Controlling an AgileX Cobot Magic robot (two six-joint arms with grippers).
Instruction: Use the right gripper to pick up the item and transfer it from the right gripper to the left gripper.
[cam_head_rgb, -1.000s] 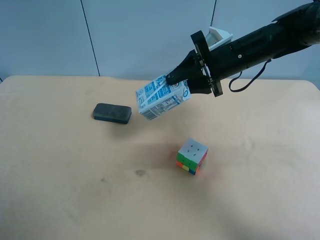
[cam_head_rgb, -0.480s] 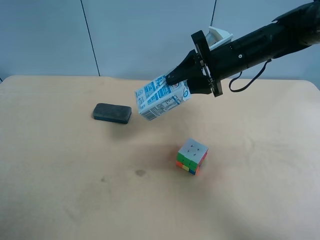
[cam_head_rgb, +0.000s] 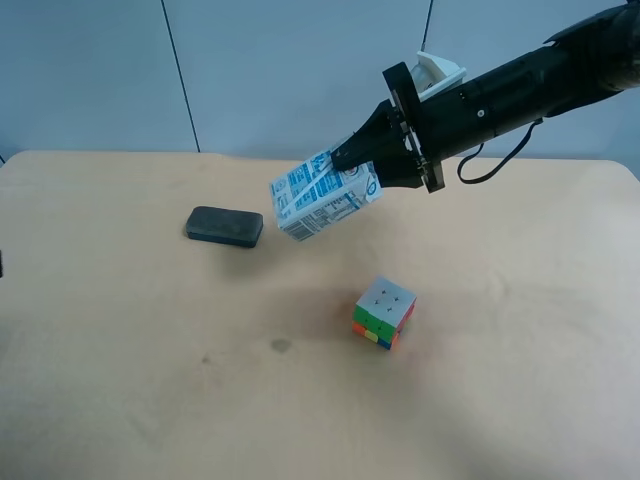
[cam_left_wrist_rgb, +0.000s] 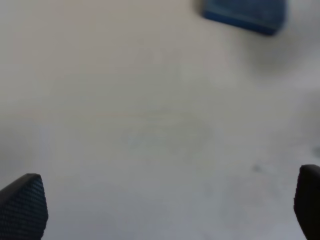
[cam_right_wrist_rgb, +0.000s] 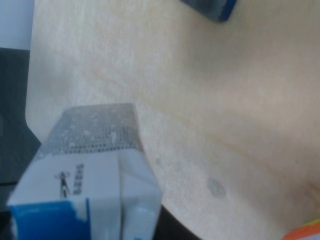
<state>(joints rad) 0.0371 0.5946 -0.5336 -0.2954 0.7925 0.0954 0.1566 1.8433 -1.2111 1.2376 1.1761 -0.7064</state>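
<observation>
The item (cam_head_rgb: 325, 195) hangs in the air above the surface (cam_head_rgb: 150, 380), clear of everything that lies on it. Its long axis is tilted. The gabled end goes up and right into the right tool (cam_head_rgb: 350, 160), and the flat base points down and left, toward the dark pad (cam_head_rgb: 224, 226). The right wrist view confirms the hold, with the item (cam_right_wrist_rgb: 90, 175) filling the near part of that picture. We take this tool as shut on the item's top end, leaving the body and base free.

The puzzle cube (cam_head_rgb: 384, 312) sits on the surface nearer to us and a little right of the item, well apart from it.

The left tool (cam_left_wrist_rgb: 165, 207) stands wide open with nothing between its fingers (cam_left_wrist_rgb: 22, 205). Its view shows only bare surface and the pad (cam_left_wrist_rgb: 245, 15), not the item. We judge that it is off to the left, well apart from the item, and must come in from that side. The free base already faces that way, so the handover depends on the left tool closing across the item's body below the right tool's grip.
</observation>
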